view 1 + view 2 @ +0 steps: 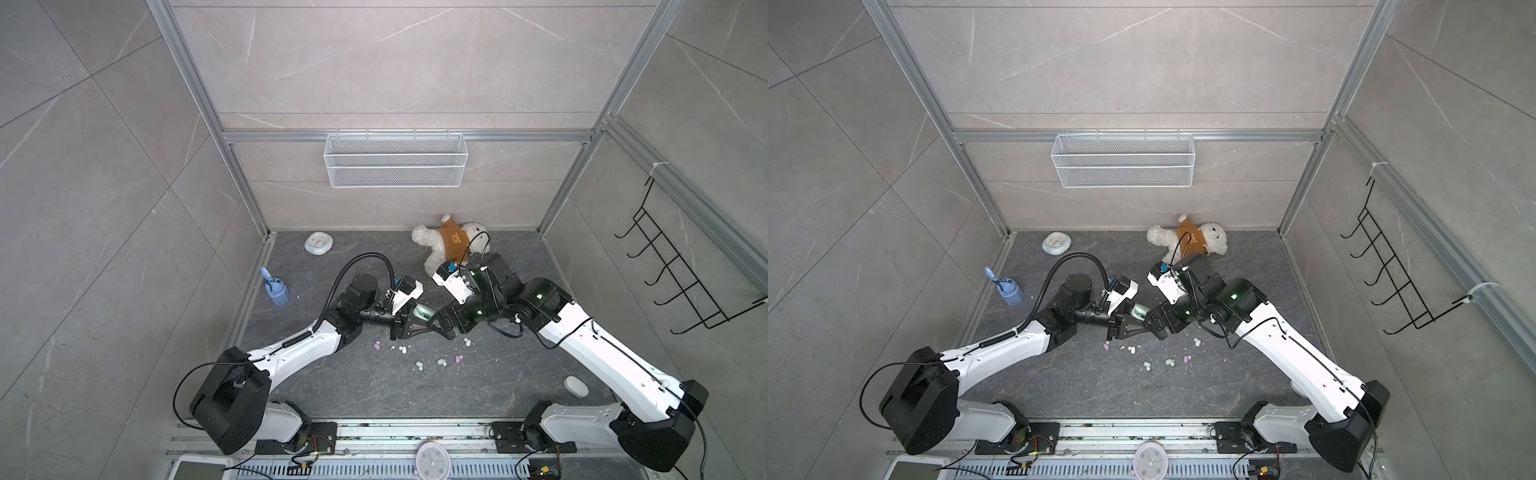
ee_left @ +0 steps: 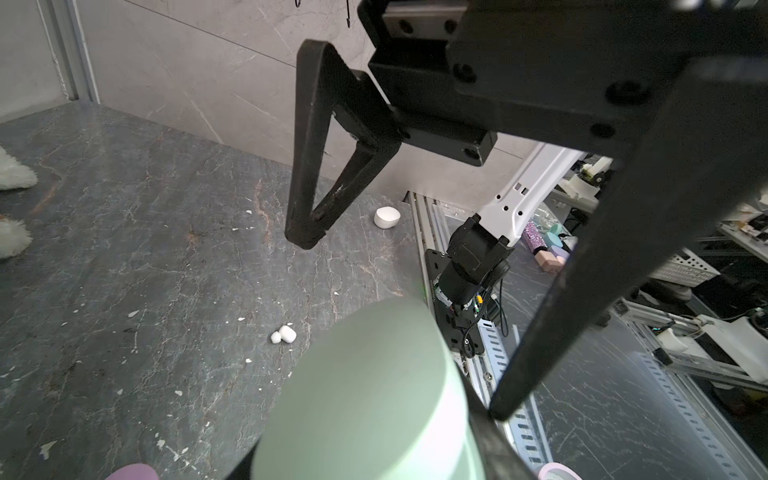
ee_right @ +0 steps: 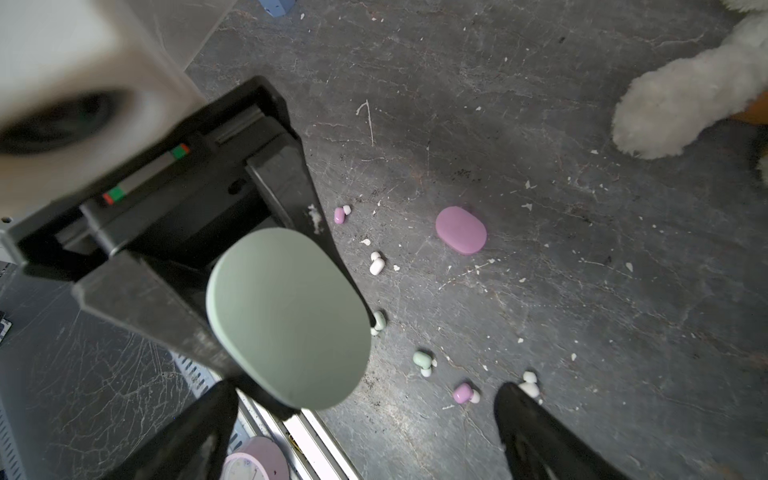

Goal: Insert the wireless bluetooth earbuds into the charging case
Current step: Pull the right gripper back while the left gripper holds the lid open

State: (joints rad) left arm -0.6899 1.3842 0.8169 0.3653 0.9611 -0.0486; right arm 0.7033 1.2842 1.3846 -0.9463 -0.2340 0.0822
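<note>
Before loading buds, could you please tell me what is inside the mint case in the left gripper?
Only the outer shell of the mint case shows, clamped in the left gripper; its inside is covered, so its contents cannot be seen.

mint case [image 2: 365, 399] cut off, left wrist view

Aluminium framing [image 1: 291, 136] and grey tiled panels [image 1: 395, 62] are enclosing a robotics lab test cell, a slotted rail [image 1: 415, 432] carrying the left arm [image 1: 299, 345] and right arm [image 1: 602, 357].

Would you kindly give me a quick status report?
Left hand shut on mint case. Right hand open, facing it. Earbuds loose on table, crumbs among them.
</note>
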